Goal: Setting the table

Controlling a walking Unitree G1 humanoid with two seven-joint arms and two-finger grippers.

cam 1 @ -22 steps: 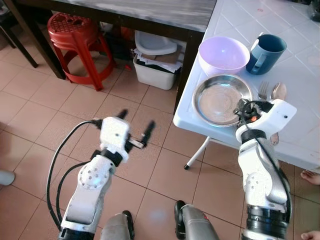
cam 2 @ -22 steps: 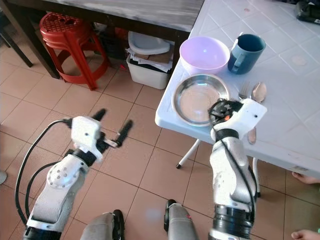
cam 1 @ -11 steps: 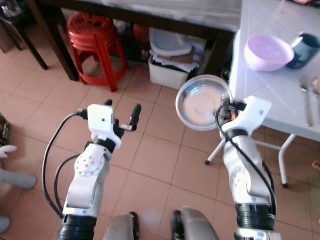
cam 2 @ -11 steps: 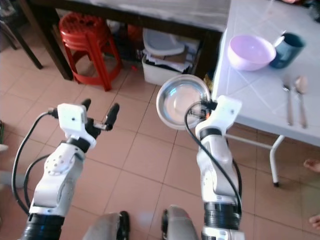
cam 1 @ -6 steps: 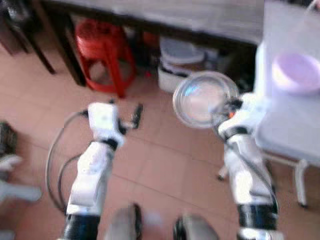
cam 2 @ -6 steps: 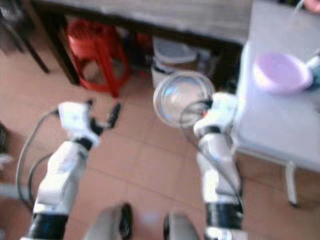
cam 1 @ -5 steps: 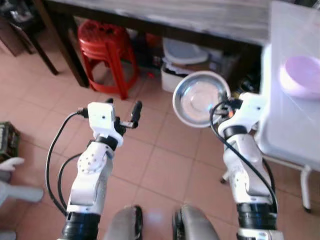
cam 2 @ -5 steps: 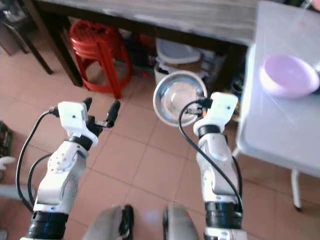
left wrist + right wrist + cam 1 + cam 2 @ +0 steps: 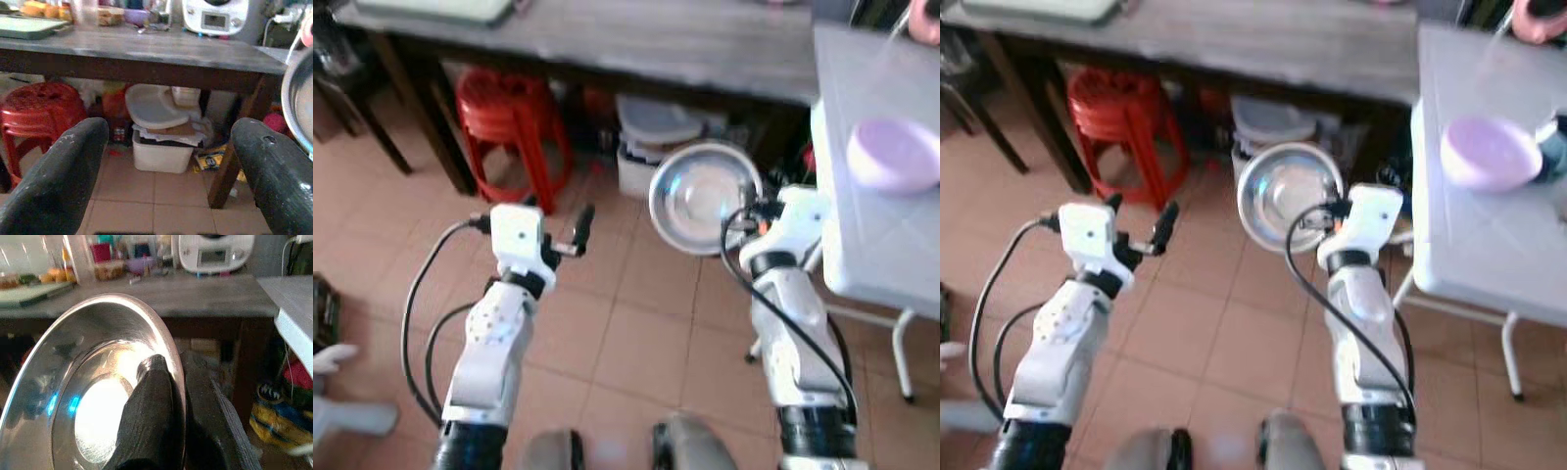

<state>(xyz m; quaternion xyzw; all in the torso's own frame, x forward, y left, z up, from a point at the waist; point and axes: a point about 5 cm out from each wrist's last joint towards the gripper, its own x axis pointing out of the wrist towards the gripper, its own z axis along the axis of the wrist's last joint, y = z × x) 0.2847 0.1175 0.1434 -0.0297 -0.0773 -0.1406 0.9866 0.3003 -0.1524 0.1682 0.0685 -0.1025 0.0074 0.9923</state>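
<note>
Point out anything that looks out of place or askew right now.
The steel plate is off any table: the right gripper pinches its rim and holds it tilted nearly upright over the tiled floor, beside the white table. The left gripper is open and empty.

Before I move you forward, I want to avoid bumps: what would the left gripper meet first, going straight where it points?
Probably the white bin under the dark wooden table. The open left gripper points at it over bare floor, though depth is unclear.
</note>
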